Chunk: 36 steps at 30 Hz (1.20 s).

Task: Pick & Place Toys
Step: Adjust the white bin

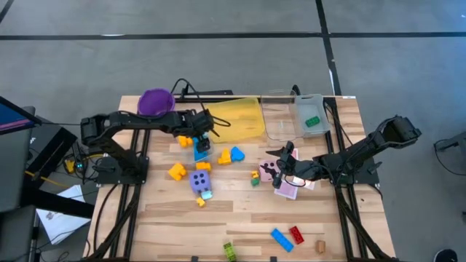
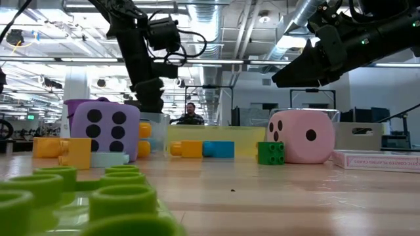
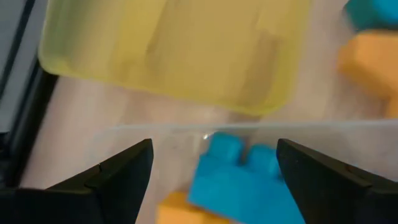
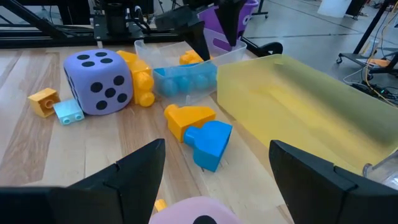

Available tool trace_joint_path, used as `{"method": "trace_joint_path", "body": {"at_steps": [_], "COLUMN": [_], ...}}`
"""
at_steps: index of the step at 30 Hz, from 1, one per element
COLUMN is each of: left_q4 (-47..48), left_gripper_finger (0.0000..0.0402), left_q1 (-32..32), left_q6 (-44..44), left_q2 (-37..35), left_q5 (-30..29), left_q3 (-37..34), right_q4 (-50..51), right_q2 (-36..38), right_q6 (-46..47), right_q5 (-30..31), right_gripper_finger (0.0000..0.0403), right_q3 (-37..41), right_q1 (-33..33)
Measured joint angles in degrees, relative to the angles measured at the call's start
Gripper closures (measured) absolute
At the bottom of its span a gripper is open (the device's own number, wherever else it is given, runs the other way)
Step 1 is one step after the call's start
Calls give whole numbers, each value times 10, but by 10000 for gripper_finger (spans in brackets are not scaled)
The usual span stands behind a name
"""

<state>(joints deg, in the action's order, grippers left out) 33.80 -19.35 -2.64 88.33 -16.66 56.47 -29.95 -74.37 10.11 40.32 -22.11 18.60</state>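
My left gripper (image 1: 204, 138) hangs open, pointing down over a small clear tray (image 1: 202, 151) that holds a blue block (image 3: 242, 183). The block lies below and between the fingers, untouched. The yellow tray (image 3: 174, 50) is just beyond. My right gripper (image 1: 285, 163) stands open above the pink die (image 2: 302, 136), which rests on the table beside pink cards (image 1: 295, 189). A purple die (image 4: 99, 81) and an orange block (image 4: 186, 118) touching a blue block (image 4: 208, 144) lie on the table between the arms.
A purple cup (image 1: 156, 102) stands at the far left, and a clear tray (image 1: 291, 120) with a green block (image 1: 312, 121) at the far right. Yellow blocks (image 1: 177, 171) lie near the purple die. Blue, red and green blocks (image 1: 282, 239) lie along the near edge.
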Motion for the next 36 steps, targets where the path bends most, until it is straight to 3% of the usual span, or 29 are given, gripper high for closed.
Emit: {"method": "trace_joint_path", "body": {"at_steps": [8,15,21,30,36], "left_q4": [28,19,-37,-159,-126], "left_gripper_finger": [92,105,106,106,106], "left_q1": [-63,-133,-171,-182,-166], "left_q6": [-75,-106,-185,-311,-305], "left_q2": [0,0,0,0,0], "left_q5": [-104,-109,-137,-150,-135], "left_q3": [0,0,0,0,0], "right_q4": [0,0,0,4,8], "right_q2": [0,0,0,0,0], "right_q6": [0,0,0,0,0], "right_q5": [0,0,0,1,2], "right_gripper_finger": [121,121,121,121,121], "right_q3": [0,0,0,0,0], "right_q1": [0,0,0,-4,-4]}}
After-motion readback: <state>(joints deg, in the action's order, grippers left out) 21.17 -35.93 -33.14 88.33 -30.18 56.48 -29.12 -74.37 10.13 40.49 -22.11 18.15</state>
